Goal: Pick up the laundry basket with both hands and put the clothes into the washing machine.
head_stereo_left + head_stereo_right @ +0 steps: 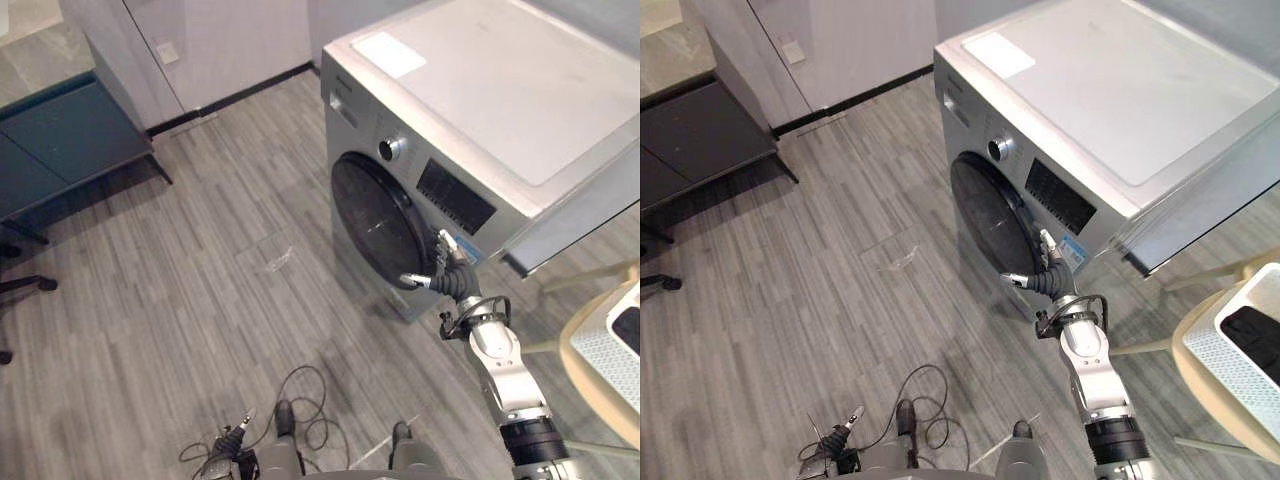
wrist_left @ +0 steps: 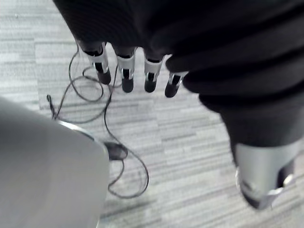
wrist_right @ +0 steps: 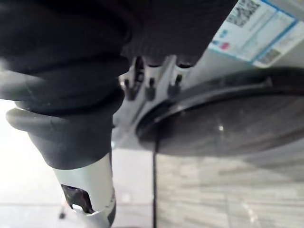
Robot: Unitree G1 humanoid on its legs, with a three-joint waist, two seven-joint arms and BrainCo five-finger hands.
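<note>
The basket (image 1: 1228, 352) sits on a pale chair (image 1: 1188, 378) off to my right, with dark clothes (image 1: 1255, 338) lying in it. Neither of my hands is on it. It is well apart from the washer (image 1: 480, 90), whose round door (image 1: 375, 215) looks shut.

My right hand (image 1: 450, 275) is up at the door's lower right edge. The fingers (image 3: 151, 84) are spread and nearly straight, aimed at the seam where the dark rim meets the washer's front, and they hold nothing. I cannot tell whether the tips touch the rim or stop just short of it. My left hand (image 2: 126, 71) hangs low over the floor (image 1: 200, 300), fingers loose and empty.

I judge that I am on the door first, with the basket to follow. My worry is the purchase: with straight fingers on a smooth curved rim, a pull could slip off and leave the door latched. If it does pop free, it would swing toward my forearm, which lies close in front of it. Later, the basket calls for both hands. With only one hand set, it could tip and spill the clothes onto the floor.
</note>
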